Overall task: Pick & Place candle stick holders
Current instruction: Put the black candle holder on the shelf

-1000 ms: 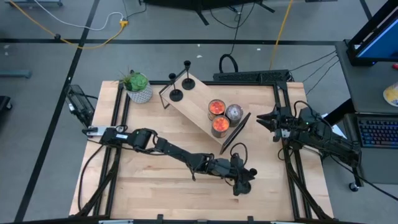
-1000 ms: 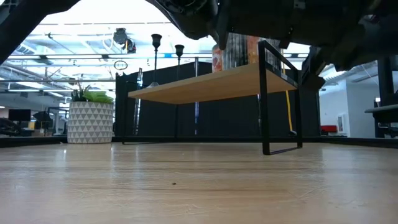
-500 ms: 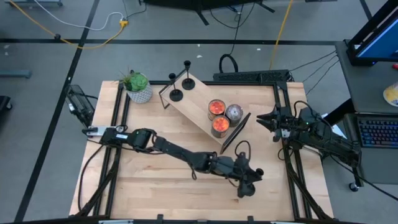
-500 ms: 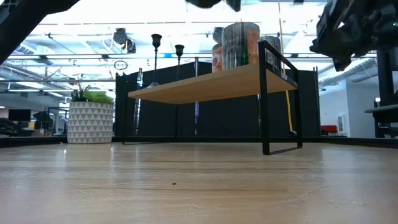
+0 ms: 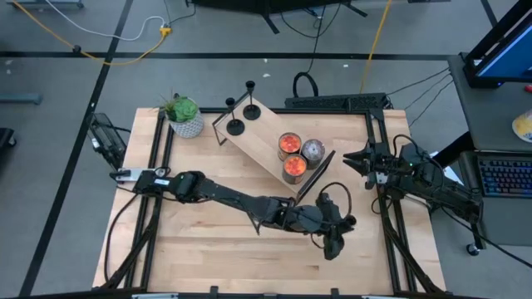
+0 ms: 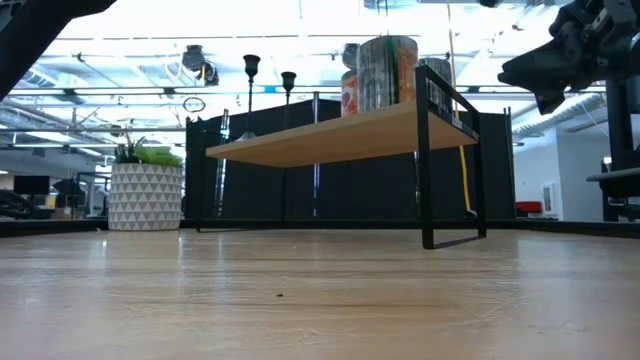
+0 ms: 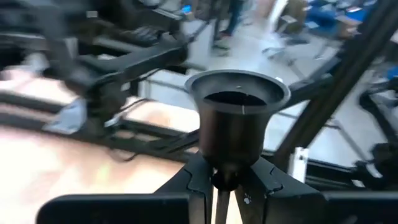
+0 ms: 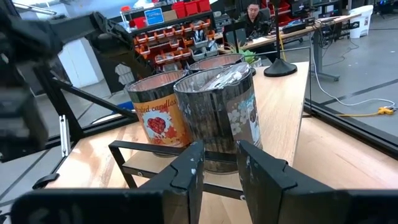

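My left claw (image 5: 332,241) grips one black candle stick holder (image 7: 238,121) by its thin stem, out over the worktop (image 5: 208,249) near the right end of the raised wooden shelf (image 5: 258,137).

The left wrist view shows the held holder's top cup — dark, matte, flared to a round rim with a hollow centre — narrowing to a slim stem pinched between my two fingers (image 7: 196,180); its base I cannot see. Two more holders (image 5: 236,127) stand upright on the shelf's far end, each a round flat base with a thin stem and small cup — the second (image 5: 250,109) just beside the first. Three candle jars (image 5: 289,144) sit at the shelf's other end. A potted plant (image 5: 184,115) stands by the worktop's corner. My right claw (image 5: 349,158) waits at the worktop's right edge, pointing at the jars, fingers nearly together and holding nothing.
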You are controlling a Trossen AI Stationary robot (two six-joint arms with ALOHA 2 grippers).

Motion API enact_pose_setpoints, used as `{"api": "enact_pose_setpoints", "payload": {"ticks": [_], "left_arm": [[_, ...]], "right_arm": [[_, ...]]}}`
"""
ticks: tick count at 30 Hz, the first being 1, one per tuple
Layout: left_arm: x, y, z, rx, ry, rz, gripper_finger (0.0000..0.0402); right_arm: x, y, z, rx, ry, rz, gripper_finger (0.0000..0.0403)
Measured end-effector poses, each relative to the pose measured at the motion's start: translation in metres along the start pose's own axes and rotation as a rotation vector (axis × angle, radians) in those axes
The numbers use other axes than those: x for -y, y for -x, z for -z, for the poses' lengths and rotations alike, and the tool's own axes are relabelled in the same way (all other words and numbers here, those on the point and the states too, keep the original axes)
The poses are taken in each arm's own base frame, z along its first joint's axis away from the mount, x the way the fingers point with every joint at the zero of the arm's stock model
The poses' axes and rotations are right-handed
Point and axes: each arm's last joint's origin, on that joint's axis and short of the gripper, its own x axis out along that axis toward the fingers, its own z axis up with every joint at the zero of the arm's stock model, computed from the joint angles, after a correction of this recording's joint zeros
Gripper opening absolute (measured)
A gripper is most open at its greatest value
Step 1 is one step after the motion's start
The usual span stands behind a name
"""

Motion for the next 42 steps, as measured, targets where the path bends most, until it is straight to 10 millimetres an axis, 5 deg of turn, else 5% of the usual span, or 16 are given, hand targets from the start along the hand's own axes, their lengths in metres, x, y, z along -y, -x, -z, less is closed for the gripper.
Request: {"api": "enact_pose_setpoints", "payload": {"ticks": [8, 13, 24, 33, 42], "left_arm": [[0.019, 0.046, -0.048, 0.065, -0.029, -0.156, 0.0029], [0.033, 0.082, -0.069, 0.063, -0.064, -0.315, 0.0051], [0.058, 0.19, -0.103, 0.059, -0.176, -0.707, 0.0034], [0.036, 0.247, -0.117, 0.029, -0.197, -0.869, 0.0047], [-0.005, 0.274, -0.13, -0.044, -0.236, -1.007, 0.0046]], "right_arm": [[0.0, 0.0, 0.0, 0.003, 0.001, -0.001, 0.0091], [0.0, 0.0, 0.0, 0.003, 0.006, -0.001, 0.0091], [0.0, 0.0, 0.0, 0.003, 0.008, -0.001, 0.0091], [0.0, 0.0, 0.0, 0.004, 0.008, -0.001, 0.0091], [0.0, 0.0, 0.0, 0.004, 0.008, 0.0, 0.0091]]}}
